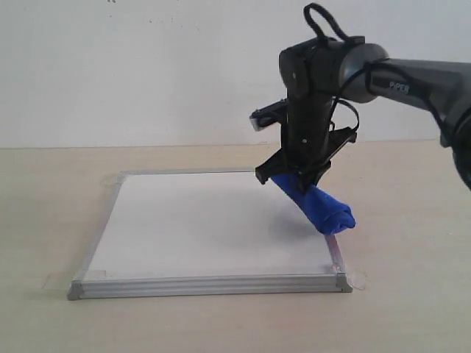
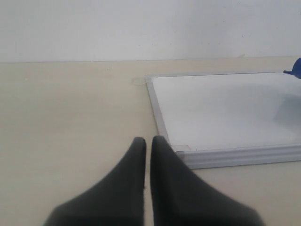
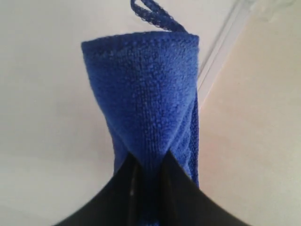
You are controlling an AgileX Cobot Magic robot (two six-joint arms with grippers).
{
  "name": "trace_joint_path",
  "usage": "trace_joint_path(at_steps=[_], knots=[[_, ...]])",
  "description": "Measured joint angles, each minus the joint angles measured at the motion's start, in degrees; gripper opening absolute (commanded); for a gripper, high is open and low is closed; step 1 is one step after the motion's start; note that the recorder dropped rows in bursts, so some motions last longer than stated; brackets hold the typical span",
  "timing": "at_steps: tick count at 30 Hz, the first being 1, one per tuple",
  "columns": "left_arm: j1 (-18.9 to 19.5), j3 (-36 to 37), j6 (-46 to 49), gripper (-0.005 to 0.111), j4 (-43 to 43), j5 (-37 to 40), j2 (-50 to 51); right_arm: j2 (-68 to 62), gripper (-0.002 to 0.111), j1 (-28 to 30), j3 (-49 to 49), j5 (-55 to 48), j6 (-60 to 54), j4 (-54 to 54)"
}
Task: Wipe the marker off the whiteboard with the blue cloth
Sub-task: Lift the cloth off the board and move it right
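Cloth [image 1: 318,206], pinched in right end effector [image 1: 298,176], slants down rightward toward the whiteboard [image 1: 199,228].

Robot's right arm [image 1: 419,84]: a dark grey tubular link printed with pale "PIPER" lettering [image 1: 399,86], joined to a rounded elbow housing of the same grey. The wrist section [image 1: 307,103] is a matt black, boxy column carrying a few small pale specks, possibly screw heads. A thin black cable [image 1: 321,18] forms a loop over the housing, and a second runs along the wrist's rear. The right end effector [image 1: 296,176] has a flat, angular black bracket. The left end effector [image 2: 148,140] has two smooth black fingers [image 2: 124,188], broad at the base and tapering to rounded tips.
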State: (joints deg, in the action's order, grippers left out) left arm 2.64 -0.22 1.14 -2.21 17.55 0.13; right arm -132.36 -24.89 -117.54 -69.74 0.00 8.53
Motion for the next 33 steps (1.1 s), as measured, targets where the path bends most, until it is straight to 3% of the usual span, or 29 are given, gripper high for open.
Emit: trace_joint_path(at_steps=[12, 22, 33], knots=[[0.0, 0.0, 0.0, 0.004, 0.0, 0.0, 0.0, 13.8, 0.0, 3.7, 0.2, -0.2, 0.0, 0.2], [0.0, 0.0, 0.0, 0.004, 0.0, 0.0, 0.0, 16.9, 0.0, 9.9, 11.3, 0.0, 4.0, -0.6], [0.0, 0.0, 0.0, 0.004, 0.0, 0.0, 0.0, 14.2, 0.0, 10.2, 17.4, 12.8, 11.5, -4.7]])
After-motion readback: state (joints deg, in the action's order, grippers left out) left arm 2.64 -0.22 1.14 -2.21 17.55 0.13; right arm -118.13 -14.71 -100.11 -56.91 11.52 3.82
